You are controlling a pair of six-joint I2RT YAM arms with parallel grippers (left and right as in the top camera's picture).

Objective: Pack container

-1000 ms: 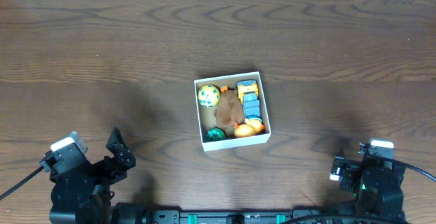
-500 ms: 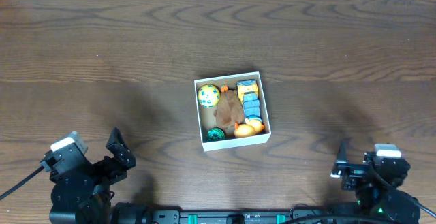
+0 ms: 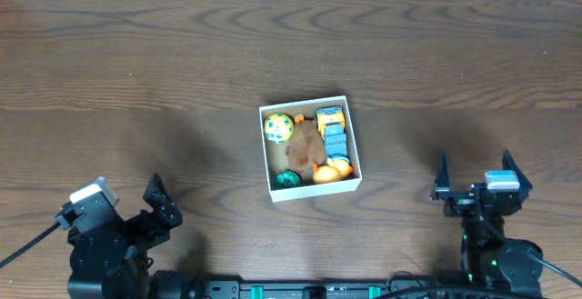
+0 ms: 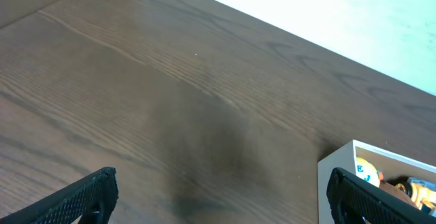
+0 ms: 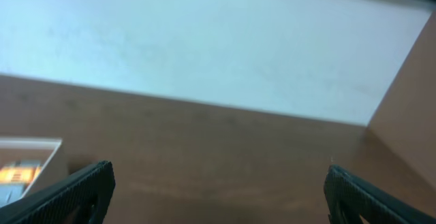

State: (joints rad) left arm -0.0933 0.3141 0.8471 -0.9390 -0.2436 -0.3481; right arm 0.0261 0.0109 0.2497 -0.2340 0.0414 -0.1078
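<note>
The container [image 3: 311, 102], a small white box with a tan-brown inside, sits mid-table and holds several small toys: a yellow-green ball, a brown piece, a blue-and-yellow toy and an orange one. Its corner shows in the left wrist view [image 4: 340, 164] and its edge in the right wrist view [image 5: 27, 142]. My left gripper [image 3: 156, 204] is open and empty at the front left, well away from the box. My right gripper [image 3: 475, 174] is open and empty at the front right, fingers pointing away from me.
The brown wood table [image 3: 136, 81] runs to a white strip along its far edge. In the right wrist view, a wooden panel [image 5: 409, 94] rises at the right.
My right gripper has turned, its fingers still spread and now pointing toward the far side. The left arm and the box have not moved.
</note>
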